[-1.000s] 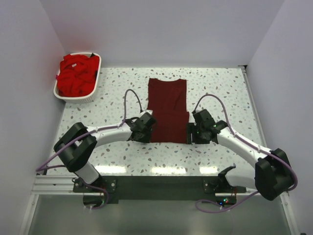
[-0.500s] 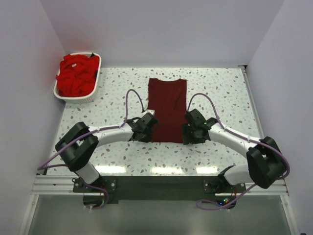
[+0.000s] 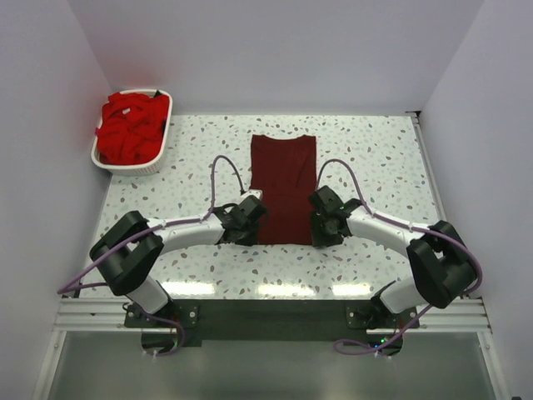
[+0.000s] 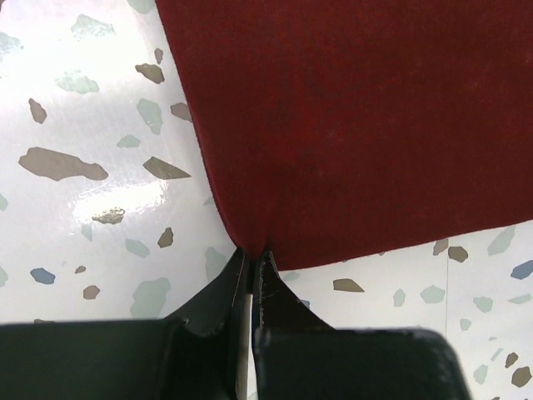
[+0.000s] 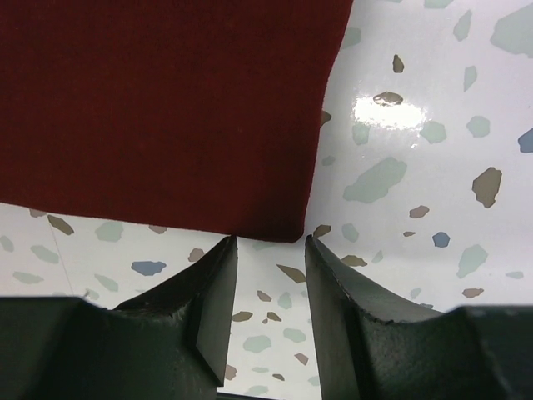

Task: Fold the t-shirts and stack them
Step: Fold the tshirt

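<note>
Shirt (image 3: 284, 187) lies flat on speckled table (image 3: 375, 158) between white walls (image 3: 275, 58). Left gripper (image 4: 251, 255) clamps its near-left corner; right gripper (image 5: 271, 242) stands parted beside its near-right corner.

We think this is a robot lab, set up as a small test booth. A left robot arm (image 3: 179, 233) and a right robot arm (image 3: 387, 229) are bolted to a metal rail (image 3: 87, 317) at the near edge of a speckled table (image 3: 375, 150). Plain white walls (image 3: 275, 50) box the table in on three sides. On it are a white plastic basket (image 3: 133, 167) of red t-shirts (image 3: 129, 125) and one dark maroon t-shirt (image 3: 283, 171).
</note>
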